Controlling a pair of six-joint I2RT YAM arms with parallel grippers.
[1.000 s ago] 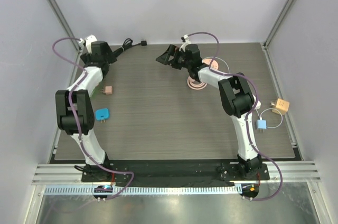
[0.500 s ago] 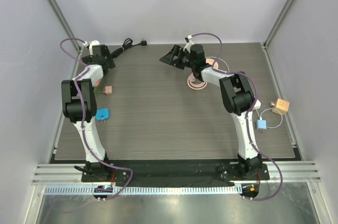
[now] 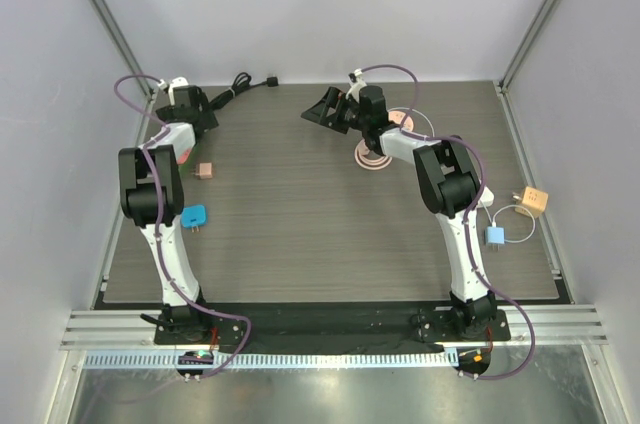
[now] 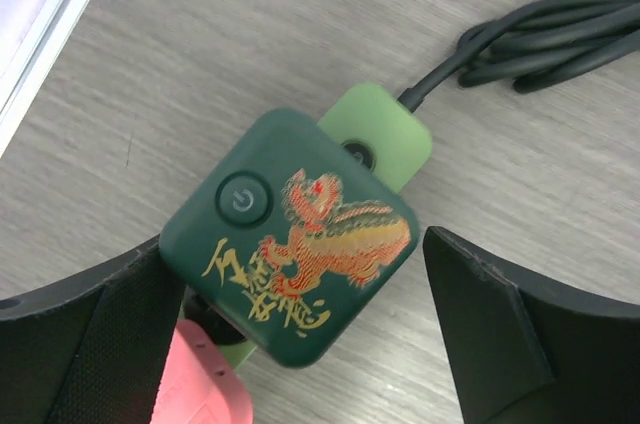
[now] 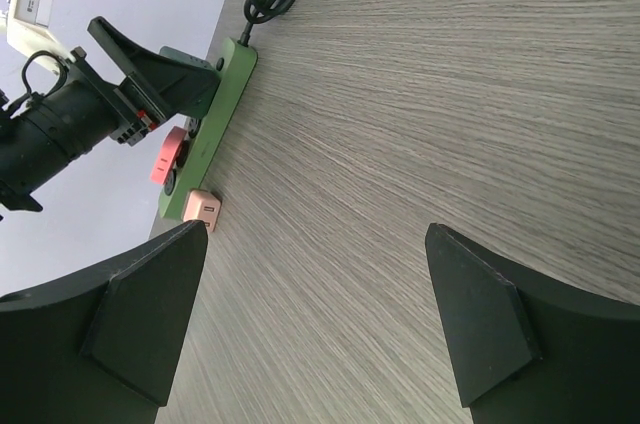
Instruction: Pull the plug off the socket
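We have swung our left claw (image 4: pixel 300 334) into place over the dark green plug (image 4: pixel 290 244), jaws apart astride it, pull still pending; the right claw (image 5: pixel 320 314) hangs spread wide.

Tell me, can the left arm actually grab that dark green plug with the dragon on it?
Probably yes. The left gripper hangs open over the dark green plug, a finger on each side, nothing blocking. The pink plug beside it crowds one finger, though.
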